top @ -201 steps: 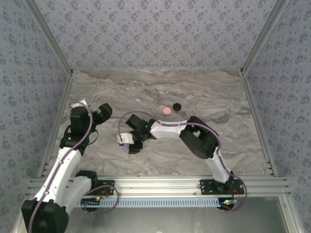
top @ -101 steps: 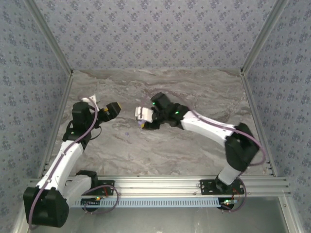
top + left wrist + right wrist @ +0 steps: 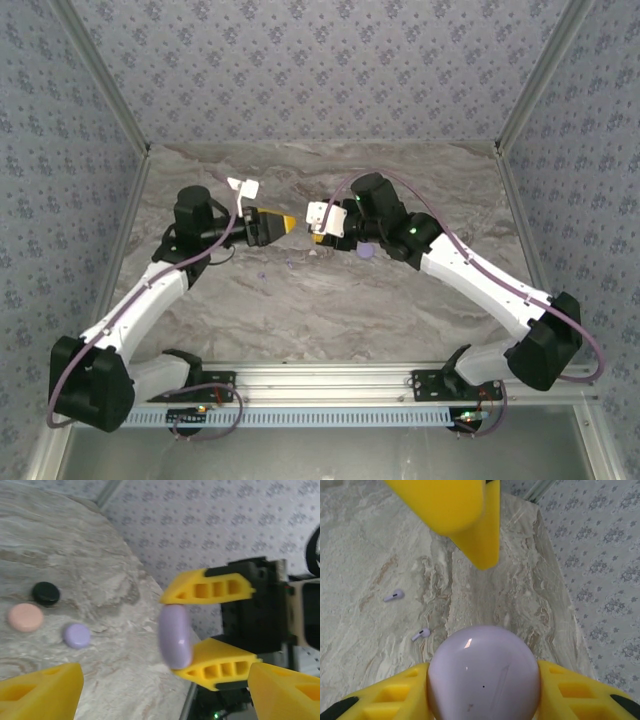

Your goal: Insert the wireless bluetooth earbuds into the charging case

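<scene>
Lab rig: patterned enclosure walls (image 3: 320, 70), aluminium rails (image 3: 330, 380).

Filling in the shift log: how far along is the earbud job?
Done: the lavender case is up off the table, pinched in the right gripper. In hand: the open left gripper faces it. Left: two lavender earbuds lie loose on the table; both need inserting.

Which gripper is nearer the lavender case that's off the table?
Right. The right gripper is clamped on the lavender case; the left gripper faces it, jaws open, not touching.
</scene>
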Motion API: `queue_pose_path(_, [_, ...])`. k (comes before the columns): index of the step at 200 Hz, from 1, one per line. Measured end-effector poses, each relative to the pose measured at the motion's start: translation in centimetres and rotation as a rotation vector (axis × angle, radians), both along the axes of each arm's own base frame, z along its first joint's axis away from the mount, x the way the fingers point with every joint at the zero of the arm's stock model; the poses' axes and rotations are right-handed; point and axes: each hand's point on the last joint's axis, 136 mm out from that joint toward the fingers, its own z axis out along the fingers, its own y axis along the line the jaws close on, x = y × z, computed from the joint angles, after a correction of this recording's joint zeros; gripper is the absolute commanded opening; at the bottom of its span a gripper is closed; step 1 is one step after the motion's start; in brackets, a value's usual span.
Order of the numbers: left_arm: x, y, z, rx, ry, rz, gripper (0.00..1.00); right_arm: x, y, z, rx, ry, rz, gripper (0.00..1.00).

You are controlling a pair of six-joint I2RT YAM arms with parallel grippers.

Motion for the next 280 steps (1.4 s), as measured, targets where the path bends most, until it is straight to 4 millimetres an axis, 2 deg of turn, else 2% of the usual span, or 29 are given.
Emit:
queue_pose_path(26, [-0.7, -1.4, 0.4, -0.001, -0.024, -0.064, 0.8, -0.1, -0.1, -0.3, -0.019, -0.003, 0.006, 0.42])
queue_pose_path(67, [-0.7, -2.7, -0.1, 0.012, -0.015, -0.107, 0.76, -0.1, -0.1, 0.1, -0.015, -0.012, 0.008, 0.42])
queue_pose_path(120, [-1.2, -4.0, -0.2, 0.012, -0.003, -0.155, 0.63, -0.1, 0.2, 0.5, 0.005, -0.019, 0.021, 0.42])
queue_pose_path(153, [-1.3, -4.2, -0.1, 0.011, -0.005, -0.166, 0.53, -0.2, 0.3, 1.2, 0.026, -0.03, 0.03, 0.42])
queue_pose_path(197, [-1.3, -4.3, 0.0, 0.012, -0.01, -0.17, 0.35, -0.4, 0.4, 1.8, 0.051, -0.035, 0.043, 0.42])
queue_pose_path(229, [-1.4, -4.6, -0.4, 0.015, 0.0, -0.179, 0.33, -0.6, 0.6, 1.9, 0.062, -0.026, 0.055, 0.42])
queue_pose_path(255, [-1.3, -4.6, -0.2, 0.014, -0.003, -0.178, 0.26, -0.7, 0.7, 2.1, 0.068, -0.029, 0.059, 0.43])
queue_pose_path(280, [-1.3, -4.6, -0.1, 0.012, 0.0, -0.177, 0.2, -0.6, 0.5, 2.3, 0.071, -0.032, 0.054, 0.53])
